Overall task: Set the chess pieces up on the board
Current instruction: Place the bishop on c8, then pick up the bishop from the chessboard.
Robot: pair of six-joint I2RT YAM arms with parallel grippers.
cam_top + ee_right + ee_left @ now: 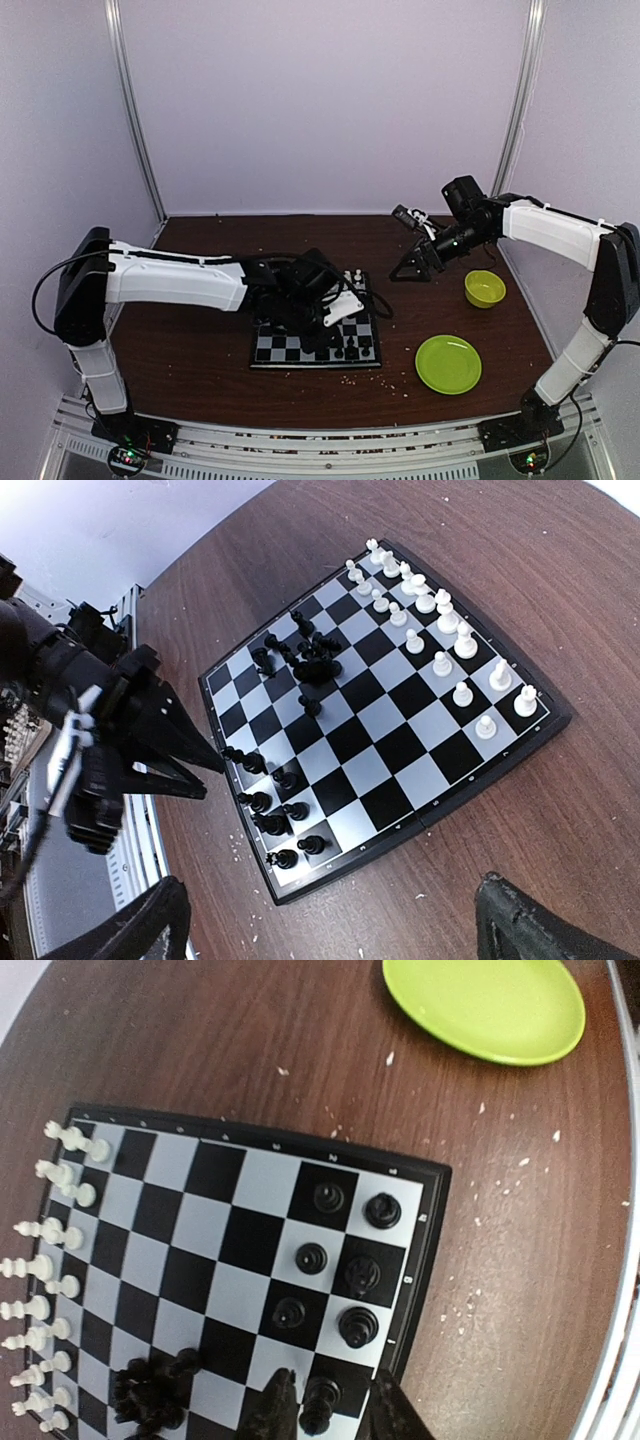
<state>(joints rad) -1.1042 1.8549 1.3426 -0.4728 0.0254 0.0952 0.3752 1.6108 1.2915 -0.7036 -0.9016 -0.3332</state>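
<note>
The board (290, 348) lies in front of the left arm. White chess pieces (50, 1260) stand in two rows along one edge (440, 620). Several black pieces (350, 1260) stand in the opposite corner (275, 810), and a heap of black pieces (150, 1395) lies further along the board (310, 660). My left gripper (330, 1415) is low over the black side, open, with an upright black piece (320, 1405) standing on the board between its fingers (270, 1410). My right gripper (412, 265) hangs wide open above the table at the back right, with nothing between its fingers (530, 920).
A flat green plate (448, 363) lies to the right of the board, close to its black corner (485, 1005). A small green bowl (484, 288) stands behind it, under the right arm. Pale crumbs (380, 378) are scattered on the brown table around the board.
</note>
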